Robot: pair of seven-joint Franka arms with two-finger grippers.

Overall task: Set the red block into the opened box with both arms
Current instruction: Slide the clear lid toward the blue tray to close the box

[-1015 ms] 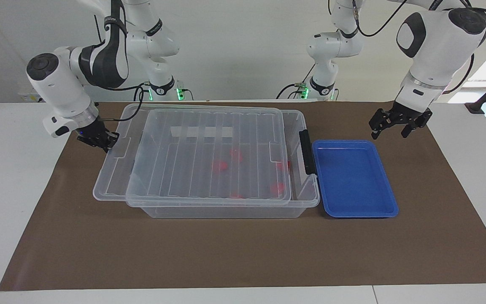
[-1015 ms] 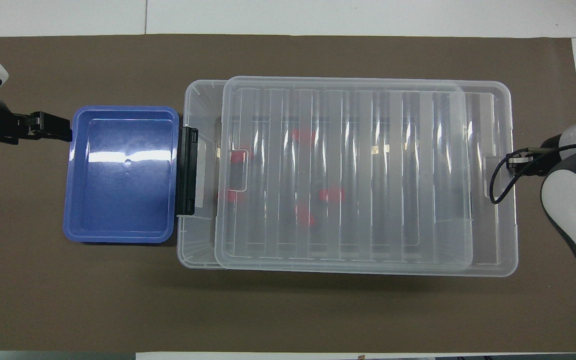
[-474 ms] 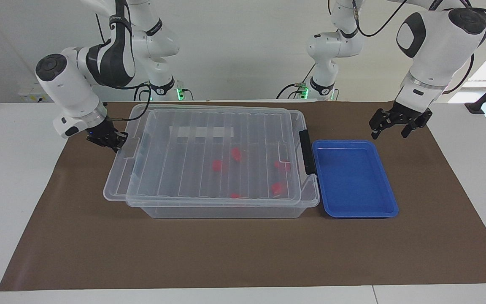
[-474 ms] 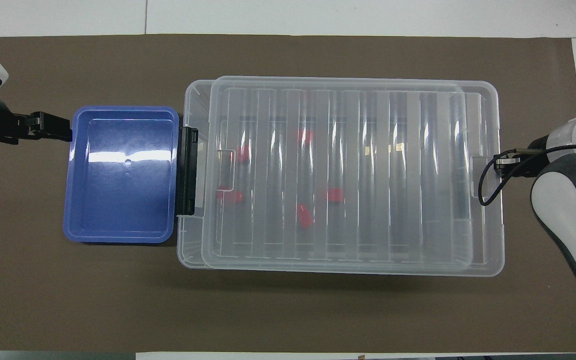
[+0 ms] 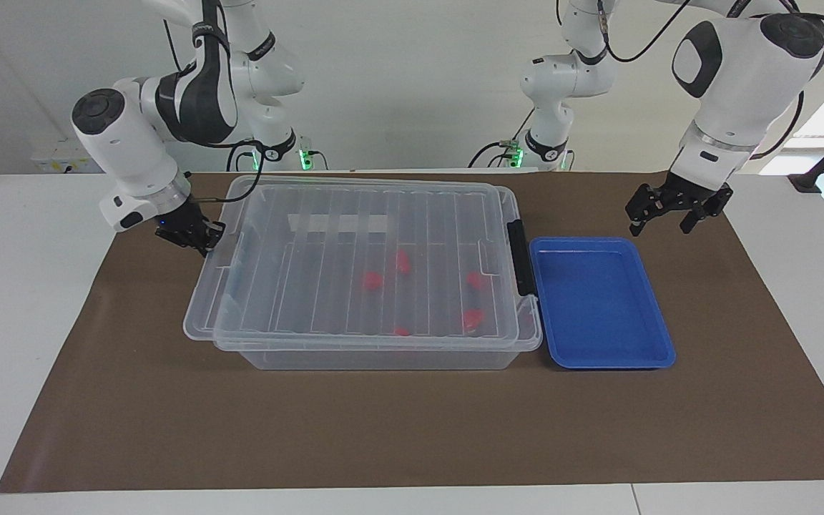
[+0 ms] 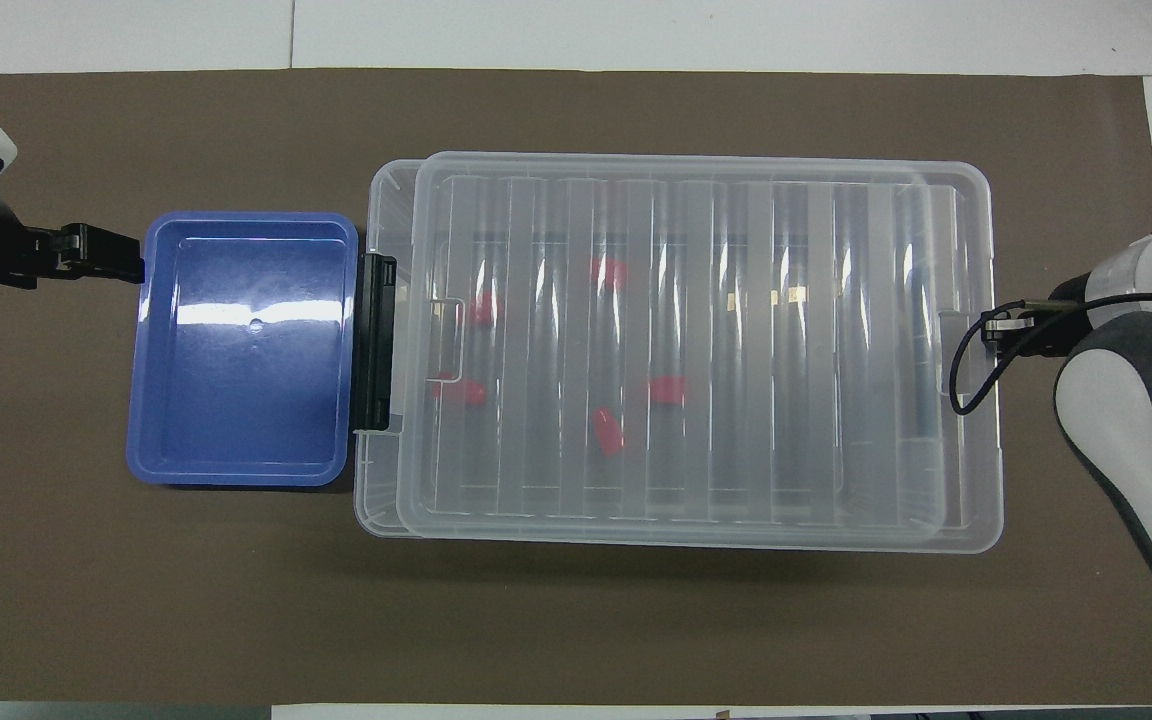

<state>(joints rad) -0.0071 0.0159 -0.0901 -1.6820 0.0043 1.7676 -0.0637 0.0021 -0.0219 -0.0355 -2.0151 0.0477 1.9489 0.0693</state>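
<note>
Brown mat [image 5: 398, 429] over white table [image 5: 18, 286]. Clear box [image 5: 383, 354] mid-mat, ribbed lid [image 5: 355, 257] lying on top, slightly offset toward right arm's end. Several red blocks inside, visible through lid. Blue tray [image 5: 598, 304] just beside box's black latch [image 5: 521, 257]. Right gripper [image 5: 201, 239] pinched shut at lid's end edge. Left gripper [image 5: 669, 211] spread wide, holding nothing, over mat near tray's corner.

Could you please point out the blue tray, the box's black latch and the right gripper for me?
blue tray [image 5: 659, 315]: facing view, on its side wall.
black latch [image 6: 376, 340]: overhead view, middle of the latch.
right gripper [image 5: 204, 239]: facing view, at its fingertips by the lid's edge.
</note>
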